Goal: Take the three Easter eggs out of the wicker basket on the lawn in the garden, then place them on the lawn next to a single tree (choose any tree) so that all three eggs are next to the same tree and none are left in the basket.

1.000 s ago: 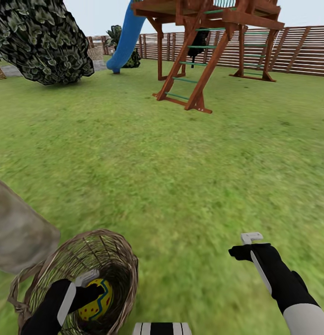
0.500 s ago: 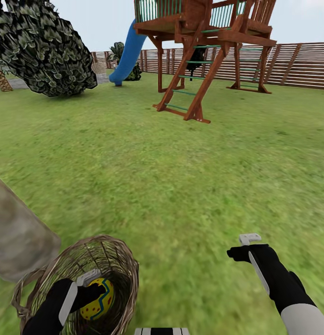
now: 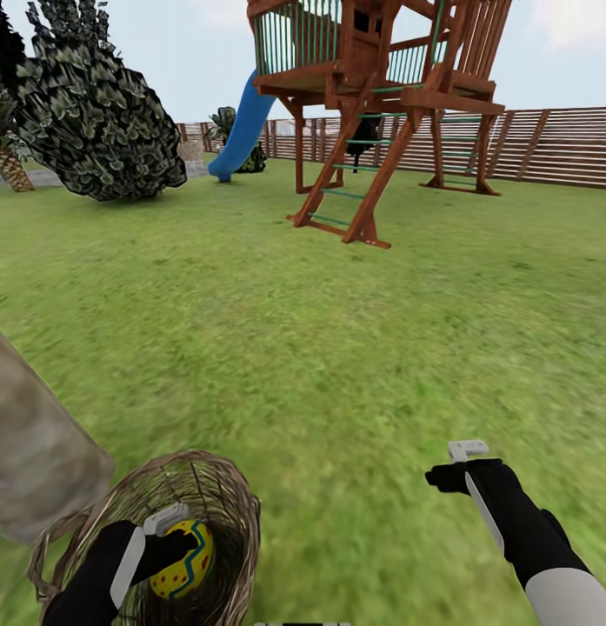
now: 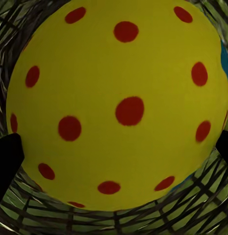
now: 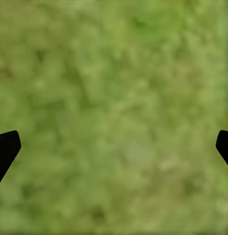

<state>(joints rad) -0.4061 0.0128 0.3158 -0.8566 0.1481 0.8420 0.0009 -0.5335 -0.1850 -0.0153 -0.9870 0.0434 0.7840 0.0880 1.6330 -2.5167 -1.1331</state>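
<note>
Egg (image 3: 183,558) lies inside the wicker basket (image 3: 217,487), directly between the left pincer (image 3: 179,543) fingertips, apparently gripped; the right pincer (image 3: 455,465) hangs wide, well apart over lawn (image 3: 337,348).

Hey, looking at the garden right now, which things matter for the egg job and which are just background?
Belongs to the job:
Easter egg, yellow with red dots, in the basket
wicker basket
left gripper, at the egg
grey-brown tree trunk beside the basket
lawn

Just background:
wooden play tower
blue slide
slatted fence
dark-leaved tree
right gripper, over bare grass
</note>
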